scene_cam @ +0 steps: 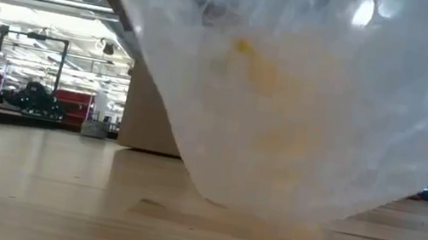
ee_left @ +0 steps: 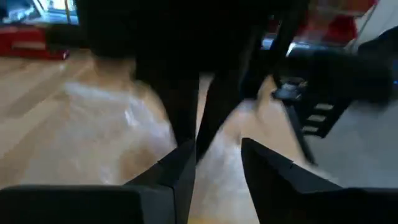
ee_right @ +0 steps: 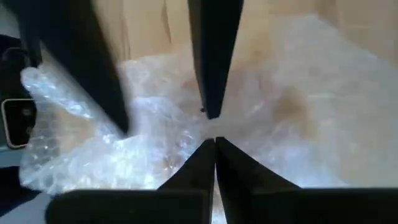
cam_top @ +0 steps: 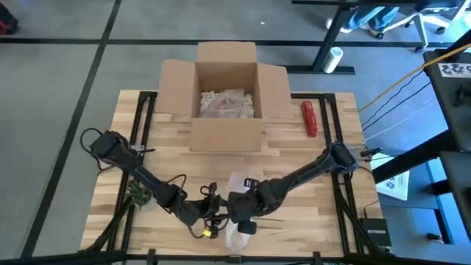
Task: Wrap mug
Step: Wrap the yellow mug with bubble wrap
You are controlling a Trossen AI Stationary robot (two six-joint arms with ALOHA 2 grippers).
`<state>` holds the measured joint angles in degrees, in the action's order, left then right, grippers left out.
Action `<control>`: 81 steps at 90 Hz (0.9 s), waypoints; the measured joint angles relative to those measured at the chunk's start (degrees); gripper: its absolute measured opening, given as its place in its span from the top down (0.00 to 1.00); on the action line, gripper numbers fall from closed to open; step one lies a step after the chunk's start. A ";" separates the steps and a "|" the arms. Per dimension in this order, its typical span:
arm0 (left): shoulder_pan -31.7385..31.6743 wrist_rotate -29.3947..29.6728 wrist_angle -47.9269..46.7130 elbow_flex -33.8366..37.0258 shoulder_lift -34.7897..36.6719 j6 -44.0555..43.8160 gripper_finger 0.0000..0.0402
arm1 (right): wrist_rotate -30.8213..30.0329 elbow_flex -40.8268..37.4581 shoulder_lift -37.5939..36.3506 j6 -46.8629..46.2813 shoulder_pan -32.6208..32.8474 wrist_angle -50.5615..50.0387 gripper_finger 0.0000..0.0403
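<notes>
From above, an open cardboard box (cam_top: 227,92) sits at the far middle of the wooden bench (cam_top: 294,158), with pale packing material (cam_top: 227,103) inside. A red cylinder (cam_top: 309,118) lies just right of it. Both arms meet at the near edge over crumpled bubble wrap (cam_top: 239,234).

At bench level, the wrap (scene_cam: 302,108) hangs across the upper middle and right of the picture, something yellowish showing through; whether that is the mug is unclear.

The left gripper (ee_left: 214,165) has its jaws apart beside the wrap (ee_left: 106,124).

The right gripper (ee_right: 214,142) has its jaws together, pinching the wrap (ee_right: 298,106).
</notes>
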<state>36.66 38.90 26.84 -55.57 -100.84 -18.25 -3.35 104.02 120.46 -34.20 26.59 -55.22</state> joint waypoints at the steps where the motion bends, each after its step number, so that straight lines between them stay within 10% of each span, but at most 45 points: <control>1: 0.17 0.10 -0.49 0.00 0.31 -0.02 0.72 | 0.24 -0.48 0.00 -0.02 -0.01 0.88 1.00; 47: 7.19 0.89 -17.56 -0.02 -1.48 -24.54 0.72 | 2.38 -11.87 -0.22 -5.75 -3.99 16.96 1.00; 81: 5.05 6.80 -7.07 0.00 -2.83 -13.10 0.72 | 1.65 -11.49 0.07 -7.42 -4.12 21.20 1.00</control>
<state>41.71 45.70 19.77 -55.57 -103.68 -31.35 -1.70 92.53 120.53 -41.62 22.47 -34.02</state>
